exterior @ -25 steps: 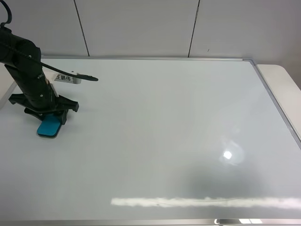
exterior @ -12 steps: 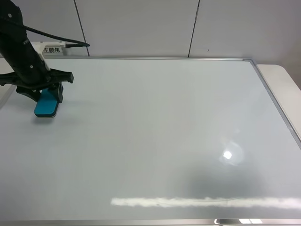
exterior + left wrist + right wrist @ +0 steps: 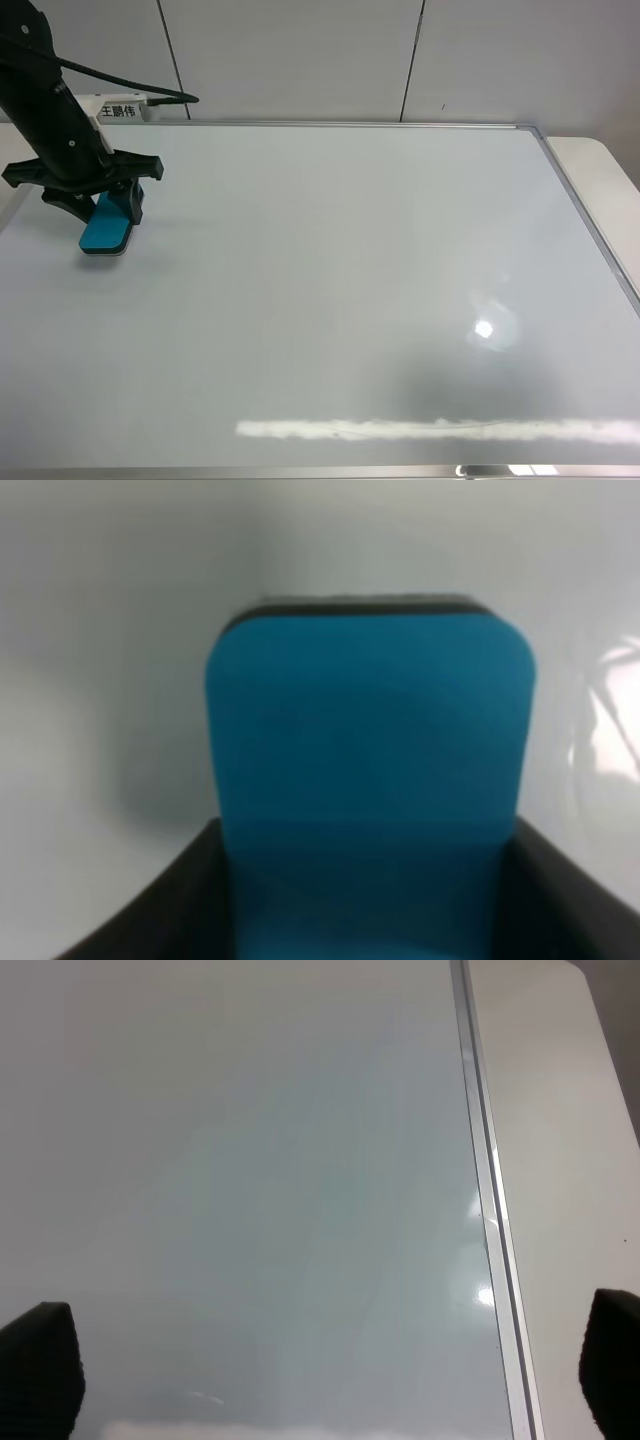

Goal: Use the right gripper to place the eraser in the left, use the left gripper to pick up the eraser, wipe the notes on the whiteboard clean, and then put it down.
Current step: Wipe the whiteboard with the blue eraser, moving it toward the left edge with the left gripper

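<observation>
The turquoise eraser is held above the whiteboard near its far left corner. My left gripper is shut on the eraser's far end. In the left wrist view the eraser fills the middle, with its black felt edge showing and black fingers on both sides. No red notes show anywhere on the board. My right gripper is open and empty above the whiteboard near its right frame. It is out of the exterior view.
A beige table surface lies beyond the board's silver right frame. A grey panelled wall stands behind. A white labelled module and a black cable sit on the left arm. Light glare marks the board's near right.
The left gripper lifted the eraser toward the board's far edge, then a little back and to the right. The right arm stays out of the exterior view.
</observation>
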{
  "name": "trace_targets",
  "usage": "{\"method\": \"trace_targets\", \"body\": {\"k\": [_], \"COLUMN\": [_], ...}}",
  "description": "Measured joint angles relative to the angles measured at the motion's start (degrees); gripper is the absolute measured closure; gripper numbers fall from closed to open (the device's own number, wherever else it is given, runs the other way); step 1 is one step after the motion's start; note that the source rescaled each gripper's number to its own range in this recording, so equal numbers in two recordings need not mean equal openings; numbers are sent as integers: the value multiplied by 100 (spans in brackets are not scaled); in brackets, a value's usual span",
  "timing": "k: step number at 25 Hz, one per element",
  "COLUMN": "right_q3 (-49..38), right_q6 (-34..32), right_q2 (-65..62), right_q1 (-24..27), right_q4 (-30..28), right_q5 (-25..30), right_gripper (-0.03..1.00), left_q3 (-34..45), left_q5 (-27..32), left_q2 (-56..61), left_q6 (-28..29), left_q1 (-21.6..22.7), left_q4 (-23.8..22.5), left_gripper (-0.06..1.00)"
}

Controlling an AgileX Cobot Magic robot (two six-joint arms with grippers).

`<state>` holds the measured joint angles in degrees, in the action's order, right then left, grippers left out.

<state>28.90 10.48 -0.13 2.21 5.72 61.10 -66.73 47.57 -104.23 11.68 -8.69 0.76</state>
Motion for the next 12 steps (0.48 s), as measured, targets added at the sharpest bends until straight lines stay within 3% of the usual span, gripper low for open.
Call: {"method": "trace_targets", "body": {"k": [6, 12], "right_q3": [0, 0], "right_q6": [0, 0], "right_q2": [0, 0], "right_q1": [0, 0], "right_q4": [0, 0], "right_q5": [0, 0], "right_gripper": [-3, -3], "left_q3": [-6, -6], "left_q5": [122, -249], "left_q2": [-220, -427], "left_q6": [-167, -245], "left_q1": [-5, -11], "left_q4": [18, 18], "left_gripper": [91, 91]}}
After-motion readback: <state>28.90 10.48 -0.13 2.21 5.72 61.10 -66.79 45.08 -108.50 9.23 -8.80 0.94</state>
